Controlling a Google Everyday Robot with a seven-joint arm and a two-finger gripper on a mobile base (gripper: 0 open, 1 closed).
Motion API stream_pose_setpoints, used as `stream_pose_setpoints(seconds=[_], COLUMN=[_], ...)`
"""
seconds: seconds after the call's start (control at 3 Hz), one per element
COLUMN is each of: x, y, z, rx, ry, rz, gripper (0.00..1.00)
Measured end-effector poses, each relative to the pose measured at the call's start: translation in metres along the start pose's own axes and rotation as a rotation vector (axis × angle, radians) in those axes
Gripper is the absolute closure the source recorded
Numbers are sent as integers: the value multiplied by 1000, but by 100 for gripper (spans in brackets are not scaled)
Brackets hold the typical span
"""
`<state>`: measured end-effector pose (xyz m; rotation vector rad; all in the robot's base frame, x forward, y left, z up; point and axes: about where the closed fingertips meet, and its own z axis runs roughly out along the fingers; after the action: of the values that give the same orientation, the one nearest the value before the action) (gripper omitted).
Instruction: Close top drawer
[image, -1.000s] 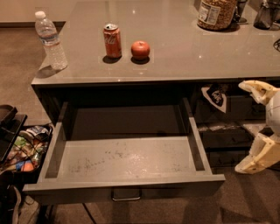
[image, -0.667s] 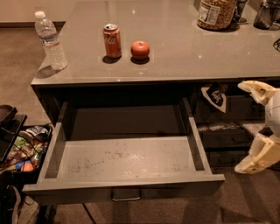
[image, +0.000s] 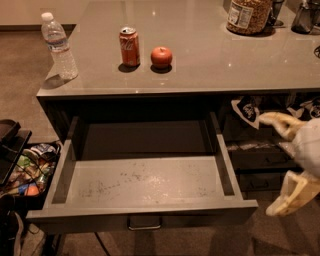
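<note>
The top drawer (image: 145, 180) stands pulled out beneath the grey counter (image: 210, 55), at 6 o'clock, its scuffed floor bare. At the drawer's 3 o'clock, just beside its front corner, the gripper (image: 268, 166) hangs with fingers spread wide, grasping nothing. A jar (image: 247, 15) of brown pieces sits at 1 o'clock; bottle (image: 59, 46), can (image: 130, 47) and apple (image: 161, 57) stand near 11.

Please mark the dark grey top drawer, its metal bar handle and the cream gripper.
Dark grey top drawer (image: 145, 180): camera view, inside floor.
Metal bar handle (image: 144, 228): camera view, bar's middle.
Cream gripper (image: 268, 165): camera view, right of drawer, between open fingertips.
</note>
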<state>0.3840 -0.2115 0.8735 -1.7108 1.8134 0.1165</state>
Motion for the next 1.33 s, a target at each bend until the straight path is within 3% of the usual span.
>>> stream_pose_setpoints(seconds=[0.33,0.67,1.0,1.33], x=[14,29,29,35], y=[44,103,102,106], z=[30,71,70,92], rx=[-70,-73,-72,-131], ry=[-51,-75,-75,-120], rz=[-79,-114,-114,-116], gripper=[0,0,0,0])
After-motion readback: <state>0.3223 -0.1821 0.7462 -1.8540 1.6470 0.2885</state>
